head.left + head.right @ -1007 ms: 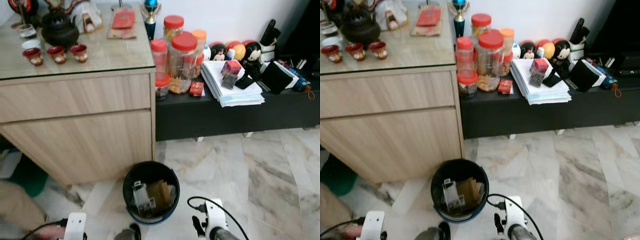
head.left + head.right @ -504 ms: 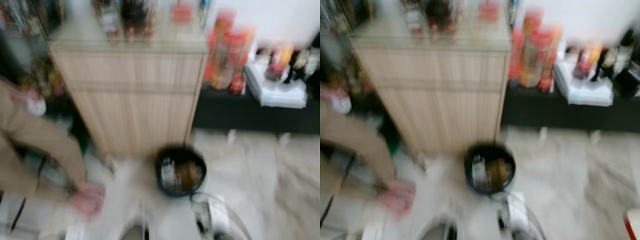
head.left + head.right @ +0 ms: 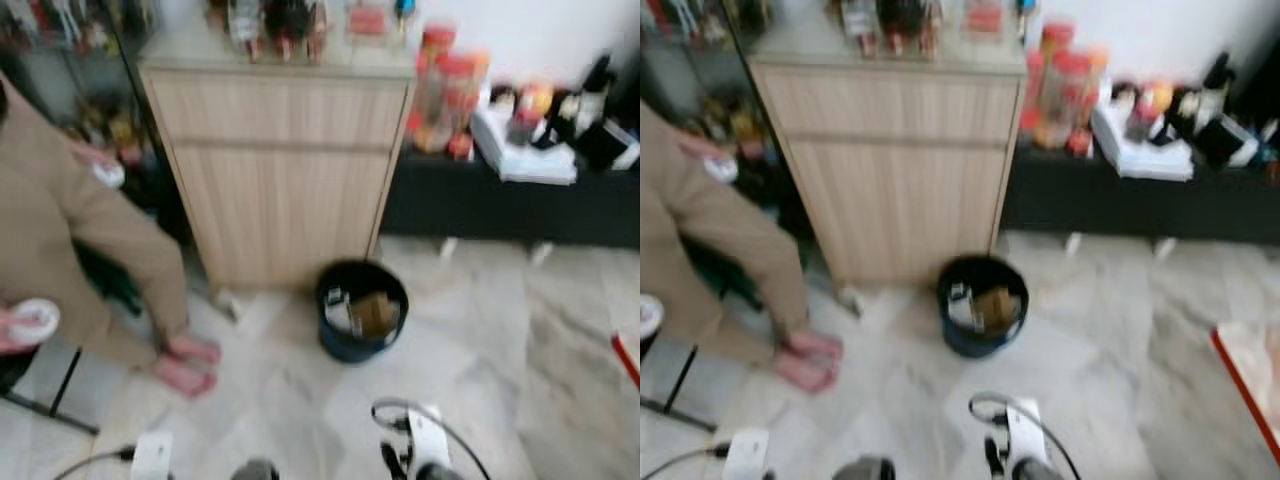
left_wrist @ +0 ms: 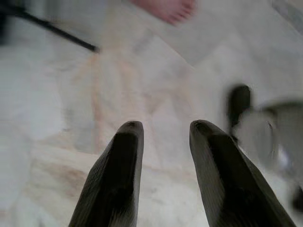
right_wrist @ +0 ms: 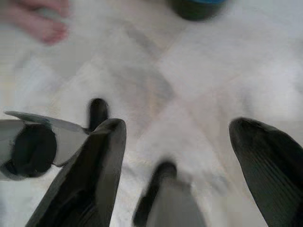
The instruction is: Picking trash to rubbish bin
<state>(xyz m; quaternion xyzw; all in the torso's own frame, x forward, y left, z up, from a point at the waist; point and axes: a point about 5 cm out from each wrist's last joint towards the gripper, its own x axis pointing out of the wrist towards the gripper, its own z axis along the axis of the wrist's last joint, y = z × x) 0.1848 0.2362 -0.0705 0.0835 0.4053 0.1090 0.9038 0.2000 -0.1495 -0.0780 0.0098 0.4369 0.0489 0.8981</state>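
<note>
The black rubbish bin (image 3: 362, 310) stands on the marble floor in front of the wooden cabinet (image 3: 280, 160). Inside it lie a clear wrapper and a brown piece of trash (image 3: 374, 312). Both arms hang low, this side of the bin; the right wrist (image 3: 427, 450) and left wrist (image 3: 150, 455) show at the lower edge of the eye views. My left gripper (image 4: 163, 128) is open over bare floor, nothing between its fingers. My right gripper (image 5: 179, 125) is wide open and empty, with the bin's rim (image 5: 196, 5) beyond it.
A person in beige (image 3: 70, 230) sits at the left, bare feet (image 3: 190, 362) on the floor near the bin. A black low shelf (image 3: 500, 200) with jars and papers runs along the right wall. A red-edged object (image 3: 1252, 385) lies at the far right.
The camera has swung left and drawn back: the bin now looks smaller and farther off, and the seated person has come into view. The blur has eased.
</note>
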